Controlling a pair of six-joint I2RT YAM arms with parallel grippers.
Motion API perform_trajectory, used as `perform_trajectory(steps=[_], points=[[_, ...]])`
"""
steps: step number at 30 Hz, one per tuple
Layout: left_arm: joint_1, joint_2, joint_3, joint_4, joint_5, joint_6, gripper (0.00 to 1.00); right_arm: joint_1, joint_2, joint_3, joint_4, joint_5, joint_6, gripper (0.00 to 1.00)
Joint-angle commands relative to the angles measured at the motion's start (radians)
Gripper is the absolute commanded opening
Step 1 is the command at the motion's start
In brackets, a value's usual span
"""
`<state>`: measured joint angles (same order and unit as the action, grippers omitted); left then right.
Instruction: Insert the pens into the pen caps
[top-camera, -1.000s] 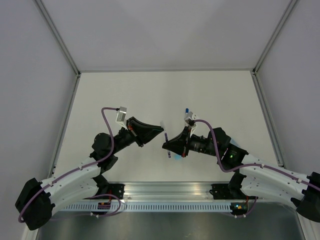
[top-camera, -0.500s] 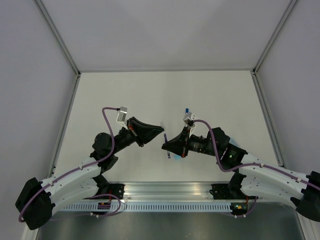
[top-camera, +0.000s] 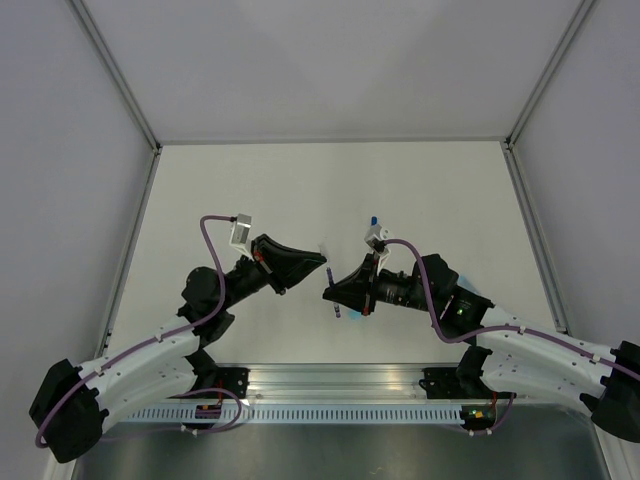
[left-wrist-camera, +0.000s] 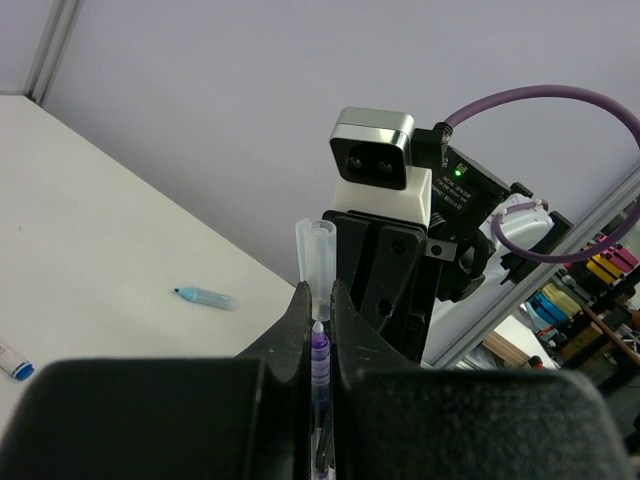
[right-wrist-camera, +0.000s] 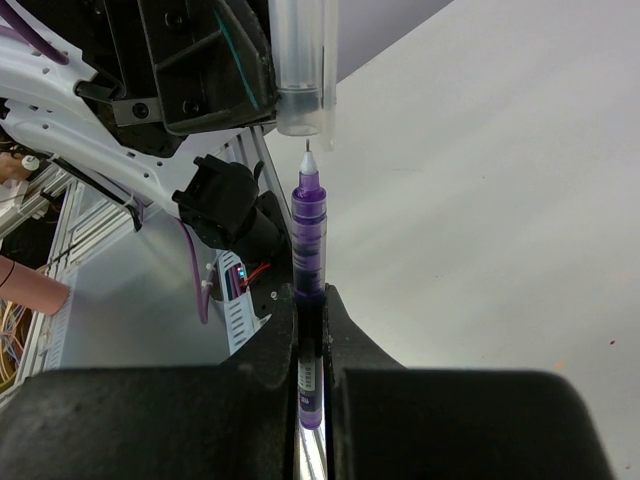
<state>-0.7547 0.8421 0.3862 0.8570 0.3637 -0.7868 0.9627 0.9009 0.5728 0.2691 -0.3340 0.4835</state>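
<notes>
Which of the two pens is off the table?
The purple pen, held between the fingers of the right gripper, its tip near the clear cap. The white-and-blue pen lies flat on the table.

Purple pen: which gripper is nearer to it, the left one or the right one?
Right. The right gripper is shut on the purple pen; the left gripper holds the clear cap just beyond its tip.

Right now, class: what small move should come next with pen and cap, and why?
Probably slide the purple pen, clamped in the right end effector, along its axis into the clear cap gripped by the left end effector: its tip sits just short of the cap's open mouth, nearly in line.
</notes>
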Motion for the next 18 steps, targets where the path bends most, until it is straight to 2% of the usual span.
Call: perform_trajectory(steps=[1,18], points=[[-0.003,-0.021,0.037,0.022,-0.005,0.008,0.02,-0.001,0.001,0.039,0.018,0.009,0.006,0.00],[-0.003,0.023,0.016,0.063,0.023,0.006,0.02,-0.002,-0.005,0.041,0.009,0.035,0.007,0.00]])
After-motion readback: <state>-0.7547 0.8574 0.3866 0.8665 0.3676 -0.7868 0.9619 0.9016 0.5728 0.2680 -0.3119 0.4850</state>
